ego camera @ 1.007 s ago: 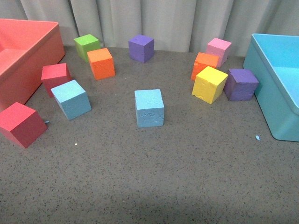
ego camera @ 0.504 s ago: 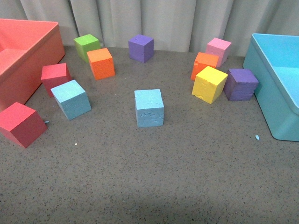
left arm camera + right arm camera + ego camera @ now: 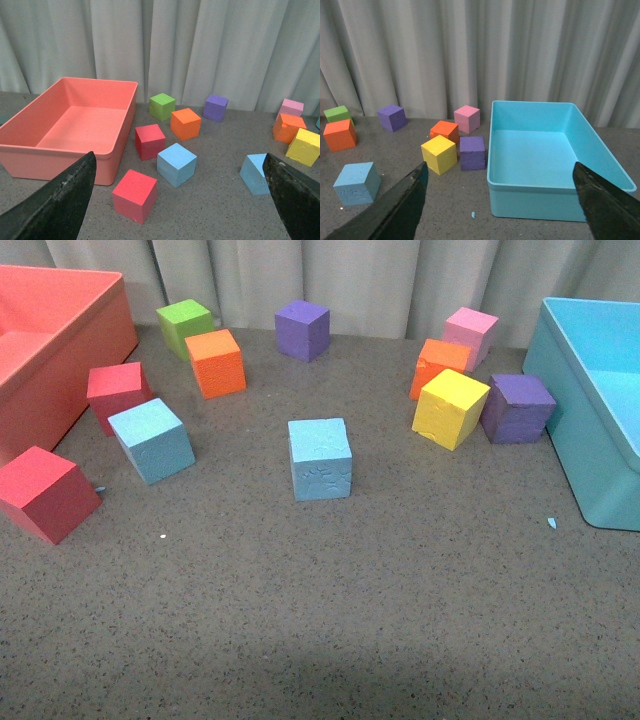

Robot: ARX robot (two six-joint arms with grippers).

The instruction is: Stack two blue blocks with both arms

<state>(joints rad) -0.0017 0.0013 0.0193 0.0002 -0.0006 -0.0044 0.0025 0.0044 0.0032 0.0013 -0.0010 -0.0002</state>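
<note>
Nothing on the worktop [image 3: 330, 620] has shifted against its neighbours since the earlier frames; the whole scene merely sits a little higher in the front view. Both blue blocks rest flat on the worktop, well apart and unstacked: the left block [image 3: 152, 440] and the centre block [image 3: 320, 460], whose front face is dented. Left pincer [image 3: 177, 157]: released, fingers [image 3: 55, 205] spread wide, nothing held, nothing touched. The left block lies ahead of it, in line with the gap between the fingers and clear of both. The centre block lies ahead as well, toward the right arm's side, one edge hidden behind a finger. A far red block [image 3: 150, 141] sits just beside the left block; whether they touch cannot be confirmed. A near red block [image 3: 135, 195] lies closer to the pincer. A red bin [image 3: 50, 150] stands ahead on this pincer's outer side. Right pincer [image 3: 499, 165]: released, its fingers likewise spread wide, nothing held. A turquoise bin [image 3: 540, 200] stands directly ahead of it, across the gap. The centre block lies ahead toward the left arm's side, beyond the finger there and apart from it. Between that block and the turquoise bin sit a yellow block [image 3: 439, 154] and a purple block [image 3: 472, 152], just beside each other, with an orange block [image 3: 445, 132] and a pink block [image 3: 467, 118] farther from the pincer. A blue crumb [image 3: 473, 215] lies on the worktop near the turquoise bin.
</note>
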